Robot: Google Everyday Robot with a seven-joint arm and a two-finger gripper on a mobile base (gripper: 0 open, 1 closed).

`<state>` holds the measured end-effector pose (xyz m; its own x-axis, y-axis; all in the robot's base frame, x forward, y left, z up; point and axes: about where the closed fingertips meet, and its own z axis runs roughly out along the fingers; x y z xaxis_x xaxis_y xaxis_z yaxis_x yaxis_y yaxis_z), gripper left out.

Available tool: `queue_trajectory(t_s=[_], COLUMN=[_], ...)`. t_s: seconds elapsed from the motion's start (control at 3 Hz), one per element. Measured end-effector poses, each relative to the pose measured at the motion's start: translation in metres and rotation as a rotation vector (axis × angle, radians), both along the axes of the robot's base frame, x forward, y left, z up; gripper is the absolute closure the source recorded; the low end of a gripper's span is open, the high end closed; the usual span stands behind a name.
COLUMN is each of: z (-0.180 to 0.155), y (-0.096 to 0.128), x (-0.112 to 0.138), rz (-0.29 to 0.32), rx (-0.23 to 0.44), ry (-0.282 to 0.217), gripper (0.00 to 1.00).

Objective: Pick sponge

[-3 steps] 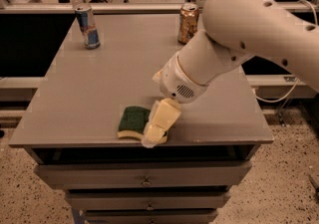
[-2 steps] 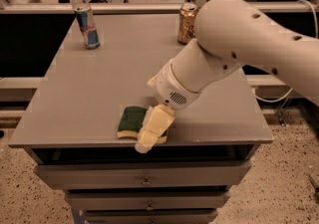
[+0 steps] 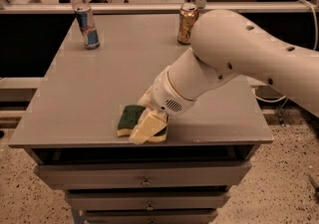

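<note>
The sponge (image 3: 129,118) lies flat near the front edge of the grey table (image 3: 89,88), dark green top up with yellow foam showing along its front. My gripper (image 3: 148,127) is down on the sponge's right half and covers it. The big white arm (image 3: 234,63) reaches in from the right. The right part of the sponge is hidden under the gripper.
A blue drink can (image 3: 87,26) stands at the back left of the table and a gold can (image 3: 187,23) at the back right. The table's front edge is just below the sponge, with drawers (image 3: 144,175) underneath. A rail and chairs are behind.
The arm has swung left and lower. The gripper has moved from the sponge's right edge to lie over its right half. The sponge has stayed in place.
</note>
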<state>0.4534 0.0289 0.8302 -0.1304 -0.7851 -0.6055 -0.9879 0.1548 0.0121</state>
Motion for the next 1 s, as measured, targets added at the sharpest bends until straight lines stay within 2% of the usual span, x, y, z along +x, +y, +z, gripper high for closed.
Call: queue_trajectory(t_s=[0.67, 1.0], z=[0.014, 0.042], y=[-0.004, -0.013], x=[0.021, 0.051], rz=[-0.025, -0.047], rx=[0.024, 0.134], ry=[-0.036, -0.086], gripper=[0.85, 1.0])
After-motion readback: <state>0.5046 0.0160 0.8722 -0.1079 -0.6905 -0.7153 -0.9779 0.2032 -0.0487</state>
